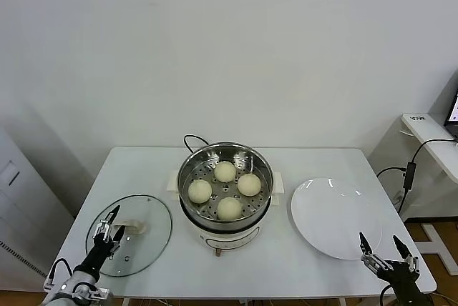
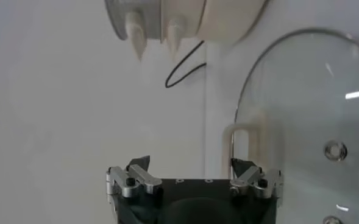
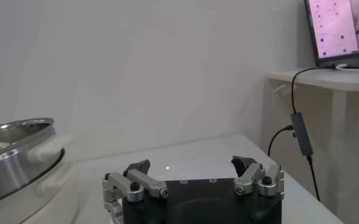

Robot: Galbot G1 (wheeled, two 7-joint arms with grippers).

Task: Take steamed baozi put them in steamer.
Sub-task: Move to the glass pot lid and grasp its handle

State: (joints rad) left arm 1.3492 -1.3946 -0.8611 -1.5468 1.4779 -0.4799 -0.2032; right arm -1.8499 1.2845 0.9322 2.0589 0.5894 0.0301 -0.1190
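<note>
Several cream-white baozi lie on the perforated tray inside the shiny steel steamer at the table's middle. The steamer's side and white base also show in the left wrist view and its rim in the right wrist view. My left gripper is open and empty at the front left, above the glass lid. My right gripper is open and empty at the front right, near the white plate's front edge.
A round glass lid lies flat to the steamer's left. An empty white plate lies to its right. A black cord runs behind the steamer. A side desk with a laptop stands at the far right.
</note>
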